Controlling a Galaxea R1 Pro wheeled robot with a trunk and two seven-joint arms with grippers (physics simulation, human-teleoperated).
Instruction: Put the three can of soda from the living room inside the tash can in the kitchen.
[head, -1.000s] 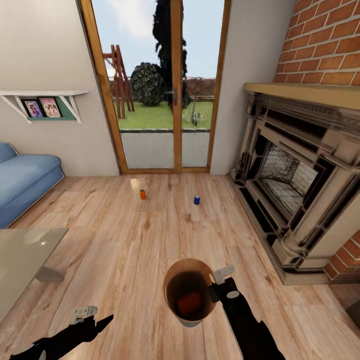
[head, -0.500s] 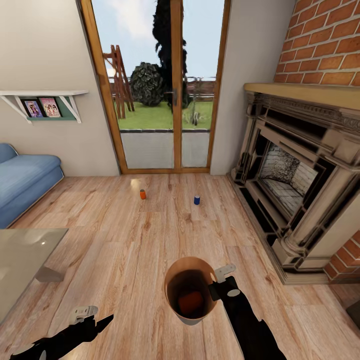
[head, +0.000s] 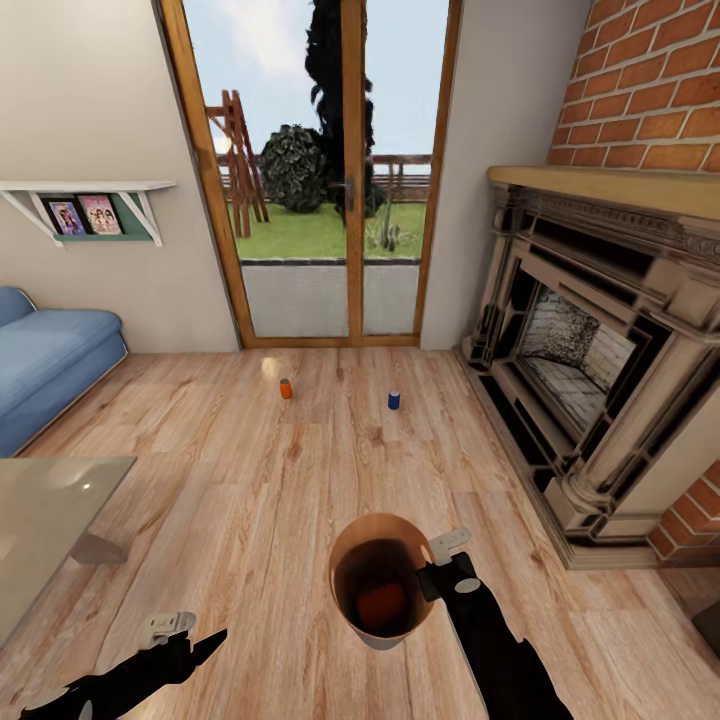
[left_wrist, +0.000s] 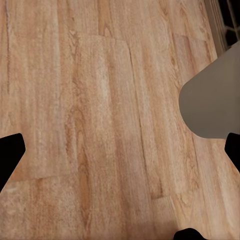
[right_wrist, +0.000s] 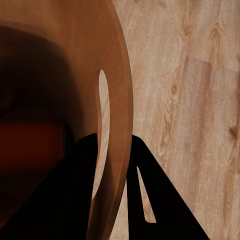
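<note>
Going L to R in the head view: blue sofa (head: 45, 360) by the wall, a shelf (head: 90, 200) w/ two small framed pics above it, and a glass table (head: 50, 510) corner nearer the robot. The left gripper (head: 185, 632) hung low over the wood floor (head: 250, 470), holding nothing; in the left wrist view its fingertips (left_wrist: 10, 152) stood wide apart w/ bare planks between.

Mid-room, near the glass doors (head: 340, 170), two cans stood upright on the floor, well apart: an orange can (head: 286, 389) and a blue can (head: 394, 400). Closer in, the tash can (head: 380, 580) was carried off the floor by the right gripper (head: 440, 570), whose fingers (right_wrist: 145, 200) were pinched across the bin's rim, one inside the wall, one outside. A third orange can (head: 381, 603) lay in the bin's bottom. The brick fireplace (head: 600, 350) was at far R.

Judgement: one of three cans was binned, two still to collect. Next move prob calls for driving fwd toward the orange can, lowering the free left arm to grasp it, then dropping it in the bin, keeping the bin level meanwhile.

No readable writing or brands; cans were too small, pics too blurred.
</note>
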